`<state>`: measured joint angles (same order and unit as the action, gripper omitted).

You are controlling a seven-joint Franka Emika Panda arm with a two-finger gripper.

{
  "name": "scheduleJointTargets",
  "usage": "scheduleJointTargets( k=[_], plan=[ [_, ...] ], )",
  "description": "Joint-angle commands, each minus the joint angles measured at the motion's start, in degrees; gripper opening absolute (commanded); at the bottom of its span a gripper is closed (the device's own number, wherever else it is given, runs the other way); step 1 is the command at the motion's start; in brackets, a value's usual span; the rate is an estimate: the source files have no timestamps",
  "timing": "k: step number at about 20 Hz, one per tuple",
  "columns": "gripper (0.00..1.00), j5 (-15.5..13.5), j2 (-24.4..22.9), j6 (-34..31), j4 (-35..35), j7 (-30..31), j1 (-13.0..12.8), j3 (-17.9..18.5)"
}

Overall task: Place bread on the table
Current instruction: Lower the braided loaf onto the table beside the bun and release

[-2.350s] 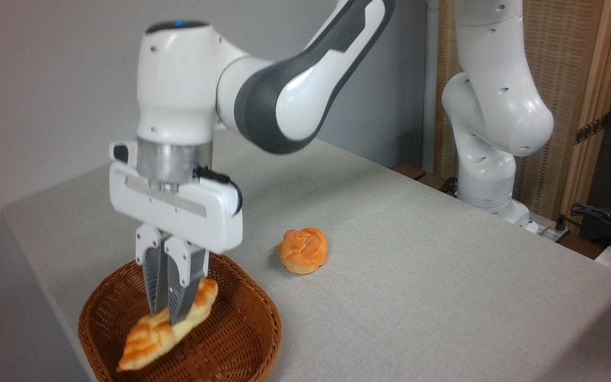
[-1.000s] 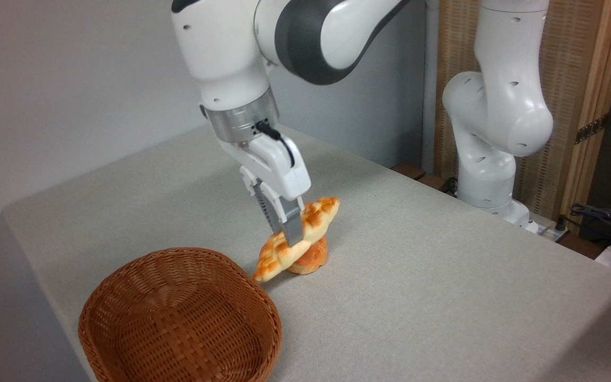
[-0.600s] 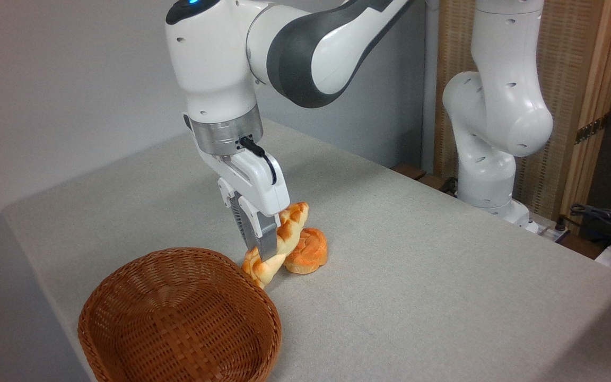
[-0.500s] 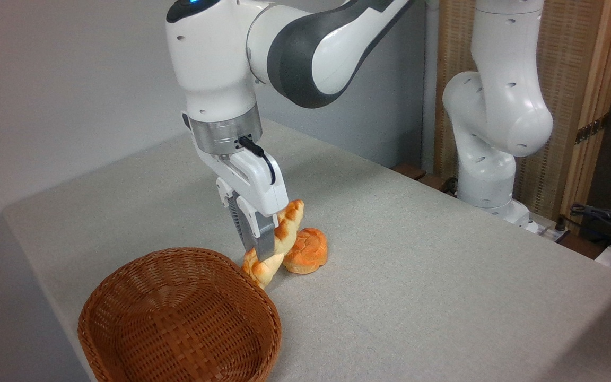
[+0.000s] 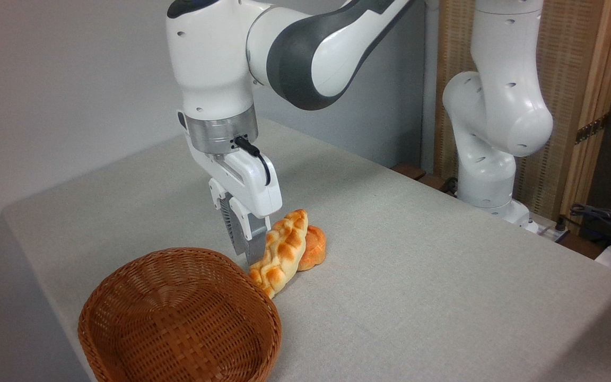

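The bread (image 5: 280,253), a long braided golden loaf, lies on the grey-beige table (image 5: 417,276). Its far side leans on a small round orange bun (image 5: 313,247) and its near tip almost reaches the basket rim. My gripper (image 5: 250,253) points down just left of the loaf, close against its side. The fingers (image 5: 252,239) are off the loaf, no finger crosses it, and the gripper is open. I see the fingers nearly edge-on, so the gap between them hardly shows.
A brown wicker basket (image 5: 178,318) stands empty at the front left, in front and to the left of the gripper. The arm's white base (image 5: 488,175) is at the table's back right, with cables (image 5: 602,217) beyond it.
The loaf was lifted out of the basket, carried right to the bun and lowered. In the last half second it left the fingers and tipped onto the bun, and the gripper moved slightly left.
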<state>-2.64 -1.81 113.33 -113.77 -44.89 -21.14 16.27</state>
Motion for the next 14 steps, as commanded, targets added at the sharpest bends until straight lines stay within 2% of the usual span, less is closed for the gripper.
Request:
scheduleJointTargets(
  k=[1,5,9,11,14],
  plan=[
    [1.00,-0.79,-0.21,0.31,1.45,0.59,-0.30,0.52],
    [1.00,-0.27,-0.65,-0.30,3.91,6.38,-0.30,0.26],
    [1.00,-0.44,-1.00,-3.03,8.03,9.10,-0.39,-0.27],
    [1.00,-0.35,-0.92,-3.03,10.76,10.87,-0.30,-2.20],
    [1.00,-0.35,-1.00,-3.20,10.77,10.79,-0.22,-2.12]
  ],
)
